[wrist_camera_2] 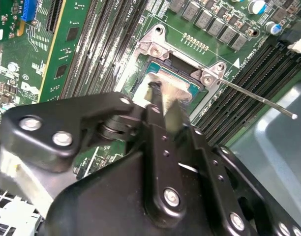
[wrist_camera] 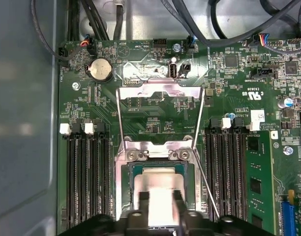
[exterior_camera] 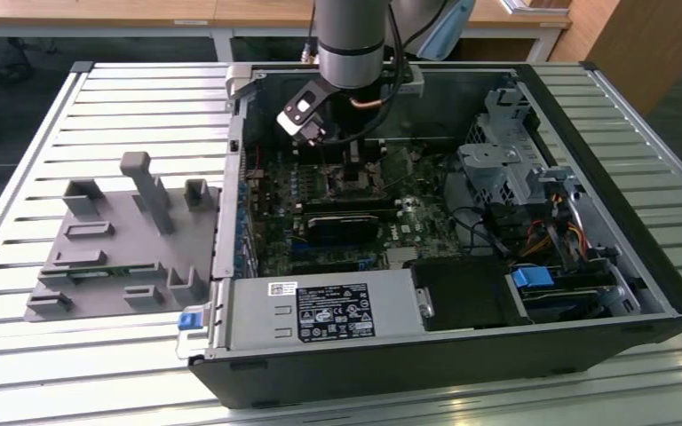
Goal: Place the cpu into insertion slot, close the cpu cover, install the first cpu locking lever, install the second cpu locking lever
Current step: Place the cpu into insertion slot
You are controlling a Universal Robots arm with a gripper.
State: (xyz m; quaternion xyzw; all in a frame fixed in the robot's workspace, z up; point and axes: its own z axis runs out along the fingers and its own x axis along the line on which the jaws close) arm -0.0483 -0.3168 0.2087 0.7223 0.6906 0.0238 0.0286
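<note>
On the exterior view's left, a grey moulded plastic fixture [exterior_camera: 116, 257] sits on the white slatted metal table [exterior_camera: 33, 133]. Moving right, there's the open black computer case [exterior_camera: 436, 355], and the silver-grey robot arm [exterior_camera: 351, 35] drops straight down into it, with the black two-fingered gripper [exterior_camera: 359, 169] low over the green circuit board [exterior_camera: 281, 222]. Further right, grey metal drive cages [exterior_camera: 495, 169].

In the first wrist view, the thin silvery hinged cpu cover [wrist_camera: 160, 91] with its square opening is flipped up and back, off the socket. Two thin wire locking levers [wrist_camera: 121, 118] [wrist_camera: 209, 191] stand unlatched, one at either side. The gripper [wrist_camera: 160, 197] has its fingers [wrist_camera: 143, 199] half open just above the small flat square cpu with a dull silver top [wrist_camera: 160, 179], right at the square dark insertion slot with its silvery rim [wrist_camera: 122, 187]. Whether the cpu is seated or just above, I can't tell.

The second wrist view agrees: the cpu [wrist_camera_2: 165, 84] is at the insertion slot [wrist_camera_2: 153, 42], and one locking lever [wrist_camera_2: 258, 98] sticks out free.
</note>
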